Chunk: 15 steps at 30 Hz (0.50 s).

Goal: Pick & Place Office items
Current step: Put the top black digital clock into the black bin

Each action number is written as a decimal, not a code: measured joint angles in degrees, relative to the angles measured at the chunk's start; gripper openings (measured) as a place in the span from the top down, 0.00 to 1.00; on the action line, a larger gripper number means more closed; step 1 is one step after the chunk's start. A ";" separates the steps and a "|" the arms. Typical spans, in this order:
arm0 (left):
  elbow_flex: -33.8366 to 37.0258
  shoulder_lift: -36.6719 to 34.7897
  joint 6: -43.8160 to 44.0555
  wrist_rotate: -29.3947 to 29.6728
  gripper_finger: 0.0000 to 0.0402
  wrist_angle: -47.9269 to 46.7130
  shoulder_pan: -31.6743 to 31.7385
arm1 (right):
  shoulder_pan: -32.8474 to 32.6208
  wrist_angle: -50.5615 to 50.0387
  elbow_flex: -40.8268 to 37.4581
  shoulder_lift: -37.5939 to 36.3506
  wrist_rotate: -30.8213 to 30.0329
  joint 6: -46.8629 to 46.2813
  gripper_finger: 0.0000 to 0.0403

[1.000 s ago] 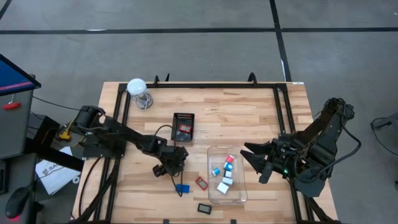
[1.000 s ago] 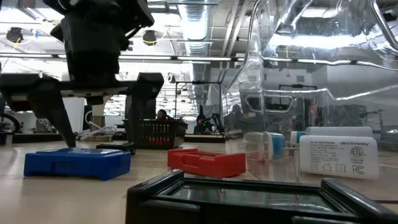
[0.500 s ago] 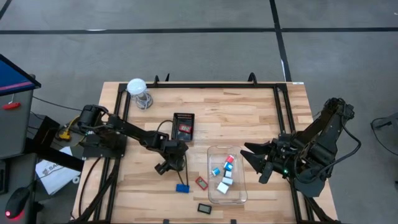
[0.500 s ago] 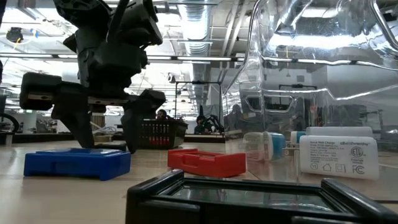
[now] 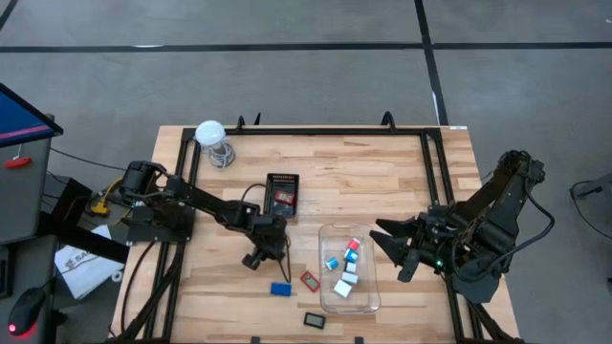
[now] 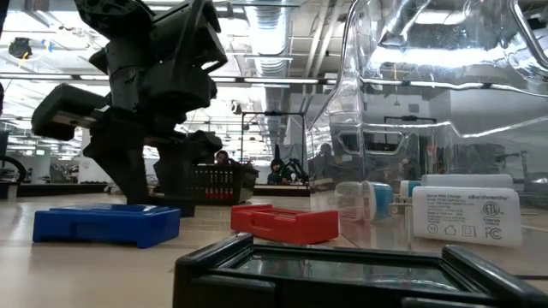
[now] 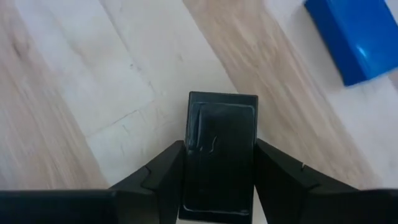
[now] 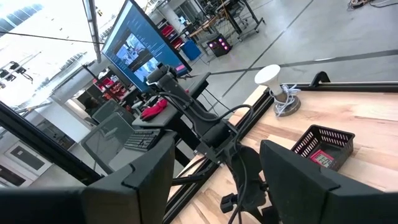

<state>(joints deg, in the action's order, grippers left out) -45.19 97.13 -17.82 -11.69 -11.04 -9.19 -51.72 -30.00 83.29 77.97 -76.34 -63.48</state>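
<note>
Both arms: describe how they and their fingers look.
The left arm and right arm are dark, jointed, bulky-linked machines with black cables along them. Each gripper, left and right, ends in two flat, matte black fingers. A small green light shows near the right wrist.

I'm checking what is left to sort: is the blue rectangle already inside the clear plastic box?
No, the blue rectangle lies on the bare wooden table, apart from the clear plastic box.
</note>
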 joint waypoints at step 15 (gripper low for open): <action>0.16 -0.34 23.70 3.39 0.61 15.35 0.00 | 0.00 0.03 0.00 0.00 0.00 -0.17 0.43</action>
<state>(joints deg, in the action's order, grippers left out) -45.04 96.79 5.87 -8.29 4.31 -9.19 -51.72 -29.98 83.29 77.97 -76.34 -63.66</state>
